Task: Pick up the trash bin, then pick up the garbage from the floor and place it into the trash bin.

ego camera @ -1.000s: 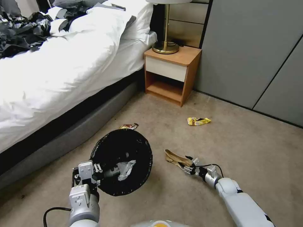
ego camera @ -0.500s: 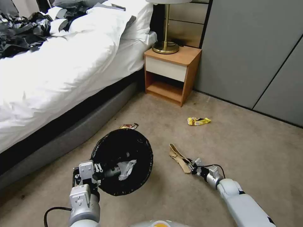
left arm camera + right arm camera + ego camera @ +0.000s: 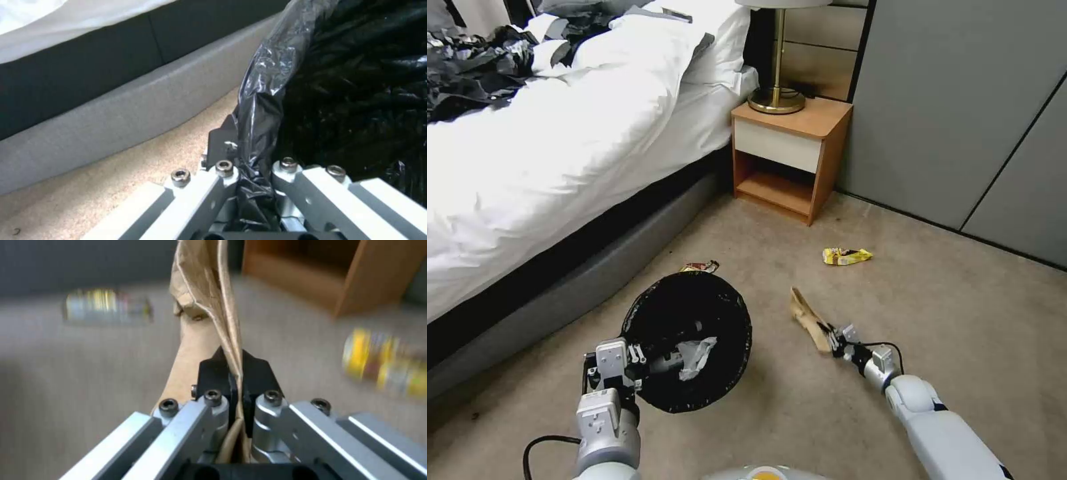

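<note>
While left fingers (image 3: 222, 140) pinch the trash bin (image 3: 687, 340), right fingers (image 3: 213, 370) clamp the brown paper bag (image 3: 200, 290).

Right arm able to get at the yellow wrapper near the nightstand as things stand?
Probably not yet. The right gripper is shut on the brown paper bag, so it isn't free. Open floor lies between it and the yellow wrapper.

The head view looks forward and down over the floor (image 3: 947, 293) between both arms, while each wrist view peers close along its own gripper, the left sharing the trash bin (image 3: 687, 333) rim (image 3: 267, 100), the right sharing the brown paper bag (image 3: 808, 317) (image 3: 209, 290).
</note>
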